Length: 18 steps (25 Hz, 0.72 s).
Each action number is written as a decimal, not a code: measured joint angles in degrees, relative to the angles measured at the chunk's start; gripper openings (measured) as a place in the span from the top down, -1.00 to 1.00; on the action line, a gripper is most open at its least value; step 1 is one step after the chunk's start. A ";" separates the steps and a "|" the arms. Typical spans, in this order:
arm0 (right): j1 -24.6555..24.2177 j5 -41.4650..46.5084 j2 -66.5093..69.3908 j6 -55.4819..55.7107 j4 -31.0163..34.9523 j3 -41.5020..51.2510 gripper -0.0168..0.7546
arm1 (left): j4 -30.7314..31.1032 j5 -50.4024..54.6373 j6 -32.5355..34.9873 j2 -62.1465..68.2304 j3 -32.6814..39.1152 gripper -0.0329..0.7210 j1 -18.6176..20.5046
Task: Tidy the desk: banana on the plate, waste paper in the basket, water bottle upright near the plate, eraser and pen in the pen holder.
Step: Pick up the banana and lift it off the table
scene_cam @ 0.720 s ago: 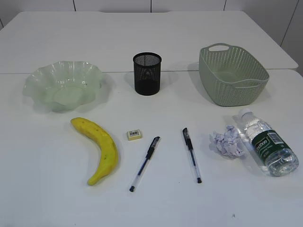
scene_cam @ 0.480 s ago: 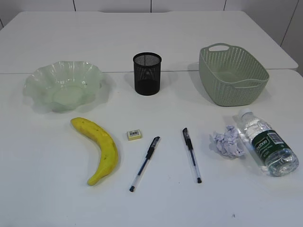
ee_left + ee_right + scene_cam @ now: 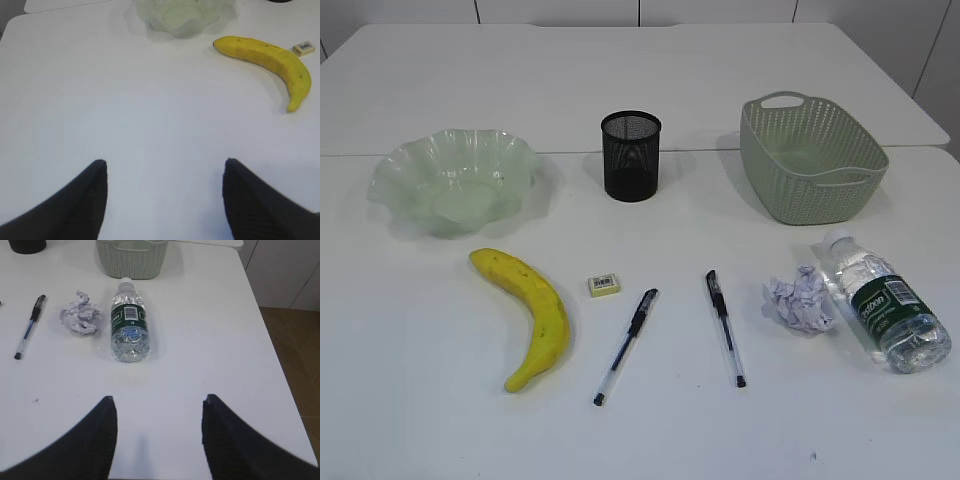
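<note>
Now, the scene as it stands:
Left end effector [image 3: 164,172]: jaws wide apart, holding nothing, hovering over bare bench [image 3: 100,100].
Banana [image 3: 270,56]: lying flat ahead and to the right of the left end effector, well apart from it.
Plate [image 3: 180,15]: straight ahead of the left end effector, beyond the banana's stem end; empty.
Eraser [image 3: 304,48]: just past the banana, far right of the left end effector.
Right end effector [image 3: 157,410]: jaws partly open, empty.
Water bottle [image 3: 129,322]: on its side, ahead and slightly left, cap pointing away.
Waste paper [image 3: 79,317]: just left of the bottle.
Basket [image 3: 132,257]: beyond the bottle cap.
Pen [image 3: 30,326]: far left.
Pen holder [image 3: 631,155]: upright between plate and basket.
</note>
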 joint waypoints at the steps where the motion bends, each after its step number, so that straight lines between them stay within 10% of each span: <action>1: 0.00 0.00 0.00 0.00 0.00 0.00 -0.11 | 0.00 0.00 0.00 0.00 0.00 -0.43 0.00; 18: 0.00 0.57 0.00 0.10 0.00 0.00 -0.11 | -0.44 0.00 0.00 0.00 0.00 -0.43 0.00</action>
